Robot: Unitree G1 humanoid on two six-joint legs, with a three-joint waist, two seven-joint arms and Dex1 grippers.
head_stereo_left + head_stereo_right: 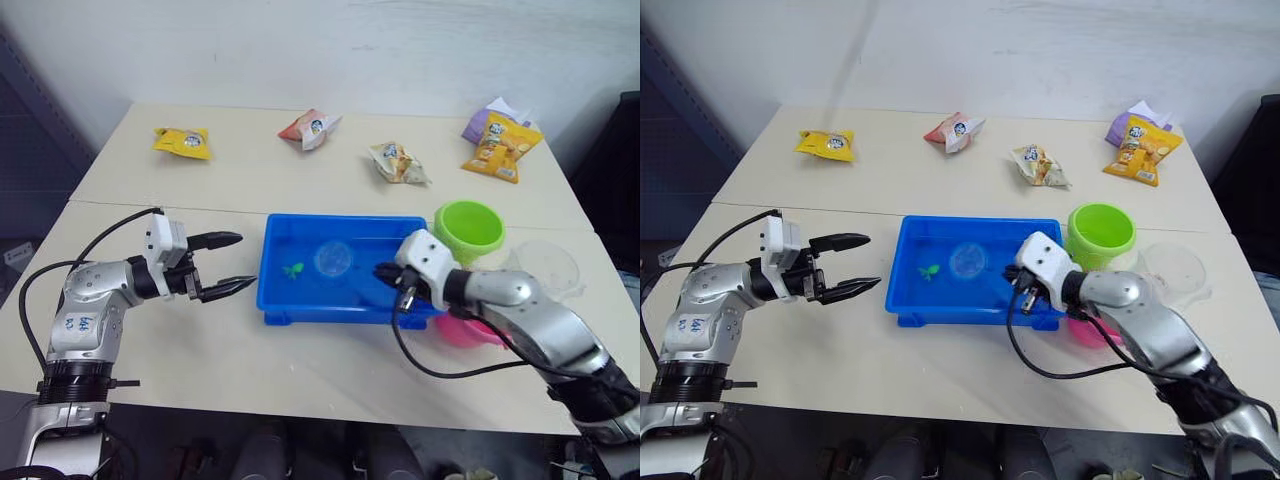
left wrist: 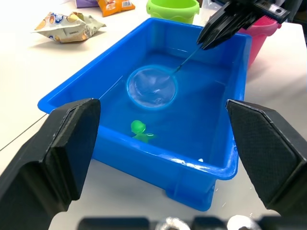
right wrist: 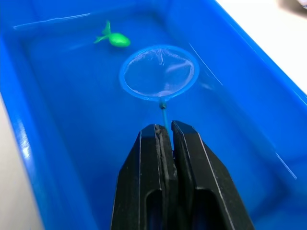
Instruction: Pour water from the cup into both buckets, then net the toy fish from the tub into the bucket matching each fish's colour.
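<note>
The blue tub (image 1: 275, 300) sits mid-table with water in it. One green toy fish (image 1: 292, 269) lies near its left end. The net (image 1: 333, 259) rests over the middle of the tub, its hoop (image 3: 159, 72) beside the fish (image 3: 114, 38). My right gripper (image 1: 385, 272) is shut on the net's thin handle above the tub's right end. My left gripper (image 1: 235, 263) hangs open just left of the tub, holding nothing. The lime green bucket (image 1: 468, 229) stands right of the tub, the pink bucket (image 1: 468, 331) is partly hidden under my right arm, and the clear cup (image 1: 545, 266) stands further right.
Several snack packets lie along the far half of the table: a yellow one (image 1: 182, 142), a red-white one (image 1: 308, 127), a pale one (image 1: 396, 161) and an orange one (image 1: 500, 146) on a purple one. A seam runs between the two tabletops.
</note>
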